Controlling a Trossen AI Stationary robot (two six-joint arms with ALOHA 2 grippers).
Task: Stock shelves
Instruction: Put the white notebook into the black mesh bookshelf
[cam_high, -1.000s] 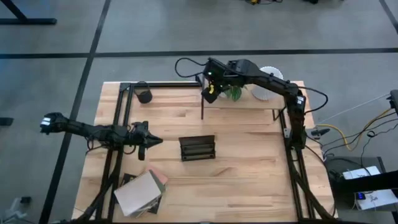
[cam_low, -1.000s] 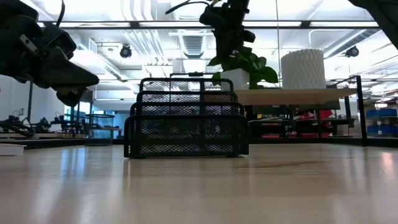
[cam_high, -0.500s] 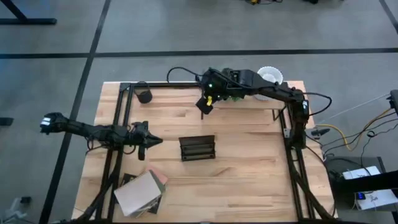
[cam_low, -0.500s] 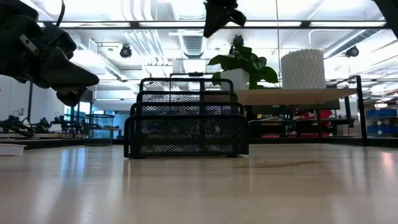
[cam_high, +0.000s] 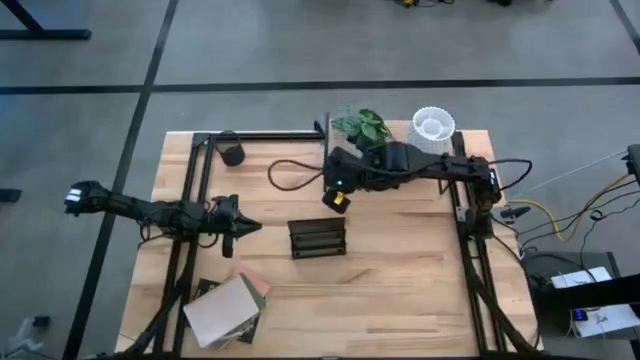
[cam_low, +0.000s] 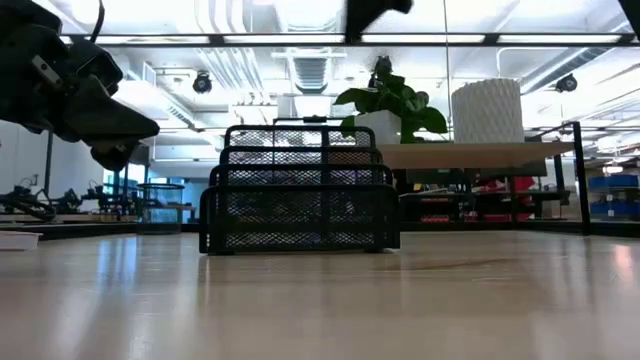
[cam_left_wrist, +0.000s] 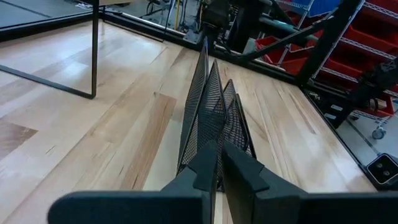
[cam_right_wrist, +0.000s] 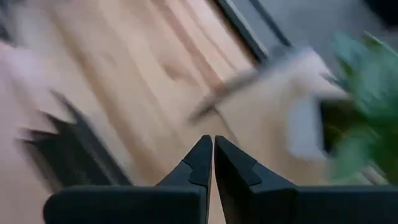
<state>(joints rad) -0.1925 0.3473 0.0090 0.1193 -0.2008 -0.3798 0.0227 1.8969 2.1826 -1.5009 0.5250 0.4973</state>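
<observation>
- High view, far left: the left arm reaches in across the table's left edge, and the left gripper hangs above the wood, well apart from the stack of books at the near left corner.
- Left wrist view shows its fingers pressed together with nothing between them, pointing at the black mesh rack.
- A small dark cup stands near the far left corner, just beside the black frame rail.
- The mesh rack sits on the tabletop at mid-table; in the low view it stands upright and appears empty.
- The right gripper hovers just beyond the rack, toward the far edge, its arm stretching in from the right over the shelves.
- Right wrist view, though blurred, shows its two dark fingers closed tip to tip and holding nothing.
- The shelves stand at the far right of the table; in the low view, the pale board sits raised on its thin black frame.
- A potted green plant and a white ribbed vase stand on that board, the plant to the left of the vase.
</observation>
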